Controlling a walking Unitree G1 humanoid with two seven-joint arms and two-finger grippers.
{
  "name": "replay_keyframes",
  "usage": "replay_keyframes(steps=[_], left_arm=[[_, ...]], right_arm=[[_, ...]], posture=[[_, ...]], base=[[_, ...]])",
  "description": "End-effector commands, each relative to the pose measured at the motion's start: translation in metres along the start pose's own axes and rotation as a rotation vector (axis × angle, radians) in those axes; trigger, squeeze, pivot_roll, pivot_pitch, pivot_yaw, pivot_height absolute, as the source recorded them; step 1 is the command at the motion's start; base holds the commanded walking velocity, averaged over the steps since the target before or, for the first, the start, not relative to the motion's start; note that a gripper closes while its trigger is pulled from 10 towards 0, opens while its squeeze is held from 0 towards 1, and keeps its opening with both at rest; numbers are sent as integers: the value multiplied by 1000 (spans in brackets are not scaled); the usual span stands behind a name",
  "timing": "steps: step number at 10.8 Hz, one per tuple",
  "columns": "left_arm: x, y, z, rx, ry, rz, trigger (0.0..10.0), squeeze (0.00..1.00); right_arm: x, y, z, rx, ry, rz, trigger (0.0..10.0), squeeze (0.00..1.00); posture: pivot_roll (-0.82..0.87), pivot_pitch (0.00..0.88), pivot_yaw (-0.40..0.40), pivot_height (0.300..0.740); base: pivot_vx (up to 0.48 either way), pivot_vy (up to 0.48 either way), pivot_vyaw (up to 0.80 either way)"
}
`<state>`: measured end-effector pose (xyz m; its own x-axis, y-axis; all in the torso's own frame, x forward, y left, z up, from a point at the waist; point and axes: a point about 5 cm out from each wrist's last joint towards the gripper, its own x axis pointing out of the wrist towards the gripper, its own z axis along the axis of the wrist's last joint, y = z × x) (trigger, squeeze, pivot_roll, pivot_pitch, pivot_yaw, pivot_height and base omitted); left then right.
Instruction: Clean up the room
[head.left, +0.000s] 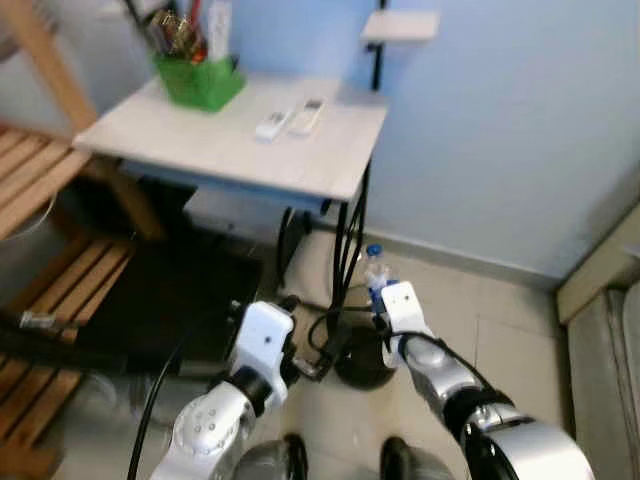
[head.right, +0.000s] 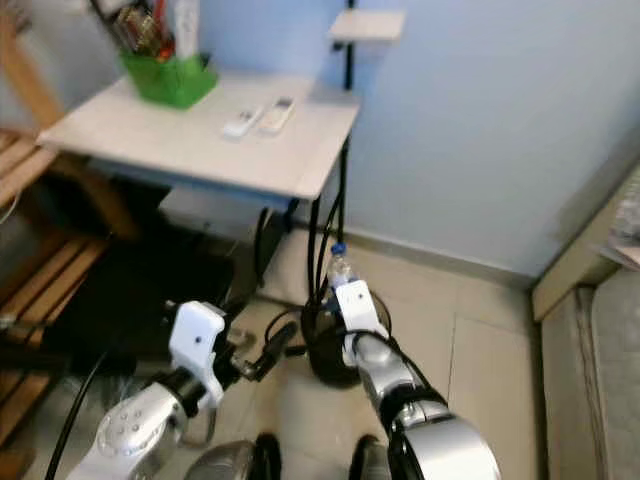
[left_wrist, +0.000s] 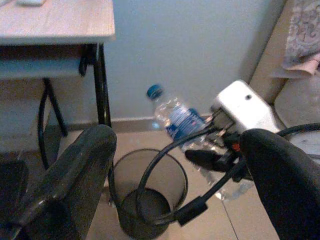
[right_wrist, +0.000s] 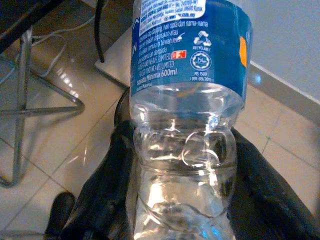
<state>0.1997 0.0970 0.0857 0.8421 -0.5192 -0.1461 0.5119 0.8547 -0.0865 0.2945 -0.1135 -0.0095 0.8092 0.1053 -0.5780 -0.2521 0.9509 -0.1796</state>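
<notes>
Mid-task. Right gripper (right_wrist: 180, 190) clamped on plastic bottle (left_wrist: 186, 125), held above black mesh bin (left_wrist: 145, 195) at lower centre, not yet dropped. Left gripper (left_wrist: 175, 165) spread wide, empty. Remotes (head.left: 290, 120) left on table (head.left: 200, 150), upper left.

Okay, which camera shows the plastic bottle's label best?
The right wrist view: the bottle, clamped in the right gripper, has readable label print. The left wrist view shows it whole above the bin, but small. The eye views catch little more than its blue cap.
</notes>
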Motion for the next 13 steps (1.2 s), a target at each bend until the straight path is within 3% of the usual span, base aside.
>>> replay_keyframes(steps=[1,2,3,4,5,6,7,8,9,13], left_arm=[[0,7,7,39,-27,49,10000,0],[0,18,16,69,-80,159,10000,0],[-6,37,18,98,-98,329,10000,0],[-14,49,15,117,-95,420,10000,0],[-25,66,1,91,-68,530,10000,0],[-22,70,-2,109,-58,536,10000,0],[-16,72,-2,106,-67,535,10000,0],[5,76,9,121,-100,535,10000,0],[15,79,14,148,-123,533,10000,0],[24,86,14,139,-122,547,10000,0]], right_arm=[[0,-3,6,34,-60,-17,10000,0],[-2,-18,15,85,-167,-57,10000,0],[-9,-32,21,96,-300,-82,10000,0],[-21,-44,24,90,-415,-115,10000,0],[-49,-67,23,127,-544,-200,10000,0],[-61,-84,21,157,-593,-287,10000,0],[-63,-90,18,177,-587,-323,10000,0],[-54,-85,12,201,-525,-304,10000,0],[-52,-76,20,199,-522,-258,10000,0],[-36,-60,30,193,-483,-170,10000,0]], posture=[[98,160,66,740],[85,144,64,740],[35,95,64,740],[6,68,65,740],[-45,18,75,740],[-73,0,90,740],[-90,0,99,740],[-104,0,112,740],[-107,0,121,740],[-88,0,130,740]], base=[[0,0,0],[0,0,0],[0,0,0],[0,0,0],[0,0,0],[0,0,0],[0,0,0],[0,-424,0],[0,-424,0],[0,-423,0]])
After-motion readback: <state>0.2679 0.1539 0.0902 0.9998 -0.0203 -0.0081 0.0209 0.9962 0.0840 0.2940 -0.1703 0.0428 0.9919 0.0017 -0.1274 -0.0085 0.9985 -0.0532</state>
